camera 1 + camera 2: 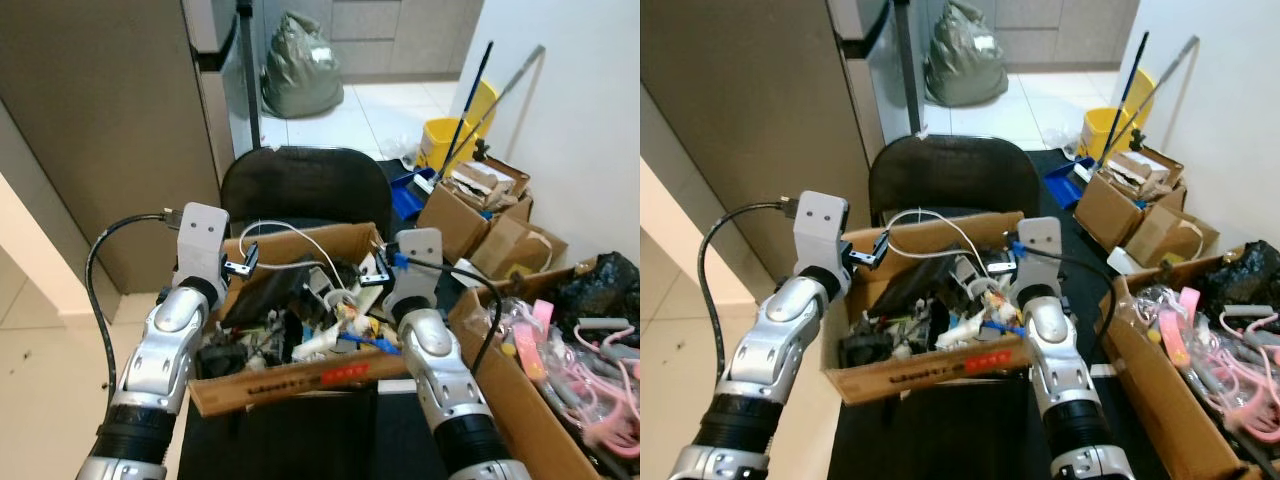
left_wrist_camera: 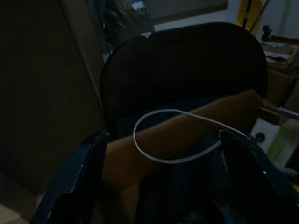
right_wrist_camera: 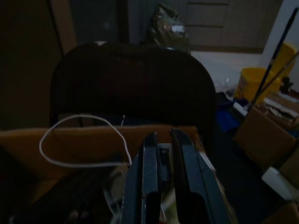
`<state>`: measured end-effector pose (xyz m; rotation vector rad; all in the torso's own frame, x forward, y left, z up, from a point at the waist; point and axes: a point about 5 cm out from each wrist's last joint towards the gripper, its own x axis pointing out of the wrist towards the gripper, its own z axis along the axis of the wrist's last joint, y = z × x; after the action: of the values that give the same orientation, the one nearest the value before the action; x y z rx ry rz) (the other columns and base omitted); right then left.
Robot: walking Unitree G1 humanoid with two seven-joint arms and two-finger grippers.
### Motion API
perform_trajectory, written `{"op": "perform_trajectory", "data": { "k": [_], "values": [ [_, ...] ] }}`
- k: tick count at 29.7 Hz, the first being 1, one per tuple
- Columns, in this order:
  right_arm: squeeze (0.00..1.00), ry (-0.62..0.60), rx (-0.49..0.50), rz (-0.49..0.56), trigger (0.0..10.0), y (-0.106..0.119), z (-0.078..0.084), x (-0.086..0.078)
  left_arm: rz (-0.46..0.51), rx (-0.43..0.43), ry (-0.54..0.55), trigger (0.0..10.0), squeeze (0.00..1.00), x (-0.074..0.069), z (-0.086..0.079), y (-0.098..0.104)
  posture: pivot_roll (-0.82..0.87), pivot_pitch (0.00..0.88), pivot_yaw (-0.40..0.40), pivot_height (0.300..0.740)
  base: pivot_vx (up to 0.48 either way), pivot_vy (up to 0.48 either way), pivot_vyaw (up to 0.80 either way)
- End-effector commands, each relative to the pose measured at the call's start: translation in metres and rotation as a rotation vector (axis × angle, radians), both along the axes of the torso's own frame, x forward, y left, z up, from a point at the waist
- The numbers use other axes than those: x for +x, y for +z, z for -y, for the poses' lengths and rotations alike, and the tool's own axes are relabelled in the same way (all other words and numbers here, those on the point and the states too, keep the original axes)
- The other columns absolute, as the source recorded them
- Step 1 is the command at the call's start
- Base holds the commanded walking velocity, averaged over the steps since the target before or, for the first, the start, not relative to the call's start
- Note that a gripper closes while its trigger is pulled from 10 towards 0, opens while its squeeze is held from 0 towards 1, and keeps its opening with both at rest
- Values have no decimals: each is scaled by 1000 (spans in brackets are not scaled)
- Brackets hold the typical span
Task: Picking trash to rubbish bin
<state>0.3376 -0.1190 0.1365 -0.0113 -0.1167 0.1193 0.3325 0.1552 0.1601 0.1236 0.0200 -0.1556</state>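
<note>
Trash (image 1: 300,330) fills an open cardboard box (image 1: 290,385) that sits on a dark seat directly in front of the robot, backed by a black chair back (image 1: 305,185). Contents include black pieces, white plastic parts, a blue item and a white cable (image 1: 290,235) that loops up above the far wall of the box.

Left gripper (image 2: 163,186) is positioned over the left half of the box. Its two black fingers (image 2: 79,182) are spread wide, one on each side of the cable loop in the left wrist view, touching nothing visible. The trash lies just below and ahead of them.

Right gripper (image 3: 161,177) is positioned over the right half of the box, near its far right corner. Its fingers (image 3: 149,182) stand nearly pressed together with a narrow slit between them; the right wrist view is too dark to tell whether anything is pinched there. The cable loop lies to the robot's left of this gripper, and white plastic parts lie just beyond the fingertips.

Second cardboard box (image 1: 520,400) stands at the robot's right, holding pink tubing with grey handles. Smaller cardboard boxes (image 1: 470,215), a yellow mop bucket (image 1: 450,140) and a blue dustpan (image 1: 405,195) stand beyond the chair at the right wall. Grey-green rubbish bag (image 1: 300,70) rests on the tiled floor well beyond the chair.
</note>
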Motion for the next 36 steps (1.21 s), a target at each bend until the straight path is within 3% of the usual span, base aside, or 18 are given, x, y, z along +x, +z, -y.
{"op": "perform_trajectory", "data": {
  "k": [1, 11, 13, 17, 20, 26, 28, 32, 36],
  "values": [
    [0, 3, 1, -19, 10000, -6, -2, -1, -29, 5, 1, 10000, 0, -4, -2, -8, 15, 94, 20, 740, 424, 0, 0],
    [0, 11, -9, -25, 10000, -7, -2, 1, -49, 6, -51, 10000, 0, -6, 4, -11, 16, 96, 13, 740, 303, 0, 0],
    [0, 13, -10, -25, 10000, -6, -1, 1, -53, 27, -108, 10000, 0, -8, 8, -11, 18, 97, 12, 740, 0, 0, 0],
    [0, 27, -15, -27, 10000, -7, -1, 3, -66, 46, -329, 10000, 0, -21, 25, -8, 23, 96, 10, 740, 0, 0, 0],
    [0, 48, -20, -35, 10000, -7, -2, 4, -91, 35, -397, 10000, 0, -25, 29, -8, 24, 95, 10, 740, 0, 0, 0],
    [0, 165, -94, -124, 10000, -17, -8, 7, -210, 58, -584, 10000, 0, -40, 35, -15, 23, 89, 11, 740, 0, 0, 0],
    [0, 193, -117, -150, 10000, -21, -9, 7, -240, 56, -608, 10000, 0, -43, 35, -17, 23, 89, 11, 740, 0, 0, 0],
    [0, 308, -207, -277, 10000, -39, -17, 4, -389, 25, -668, 10000, 0, -56, 28, -22, 28, 81, 9, 740, 0, 0, 0],
    [0, 323, -241, -306, 10000, -46, -18, 3, -466, 16, -703, 10000, 0, -64, 25, -25, 33, 77, 9, 740, 0, 0, 0]
  ]
}}
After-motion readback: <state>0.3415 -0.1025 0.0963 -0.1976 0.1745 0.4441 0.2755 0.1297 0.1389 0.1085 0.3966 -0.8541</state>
